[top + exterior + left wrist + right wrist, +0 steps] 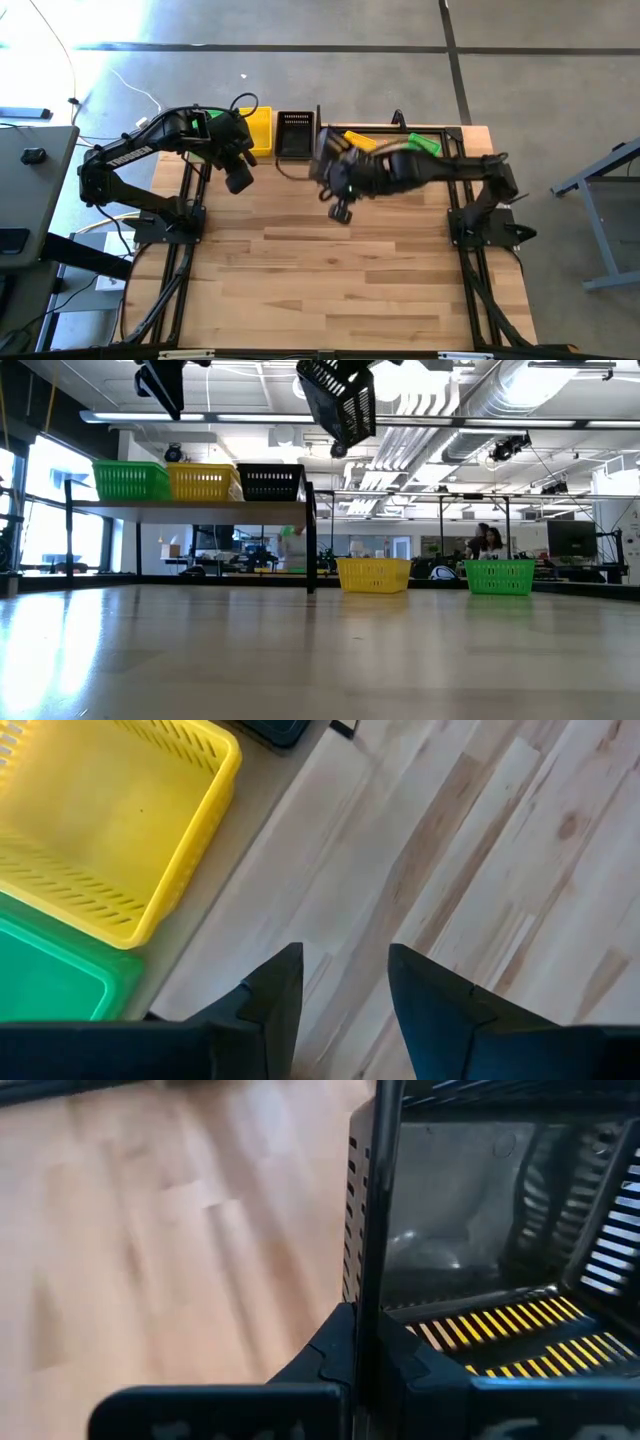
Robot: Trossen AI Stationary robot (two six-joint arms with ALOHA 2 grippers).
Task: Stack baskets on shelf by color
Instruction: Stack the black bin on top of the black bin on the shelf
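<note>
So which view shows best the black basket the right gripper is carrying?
The low view: the carried black basket hangs tilted, clear of the shelf. The high view blurs it, the right wrist view crops it, the left wrist view misses it.

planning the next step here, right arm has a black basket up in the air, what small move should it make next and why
Probably carry the held black basket left and lower it onto the black basket at the right end of the shelf. The right end effector is shut on its wall, it hangs tilted just above and to the right of that spot, and the left end effector is open and empty.
</note>
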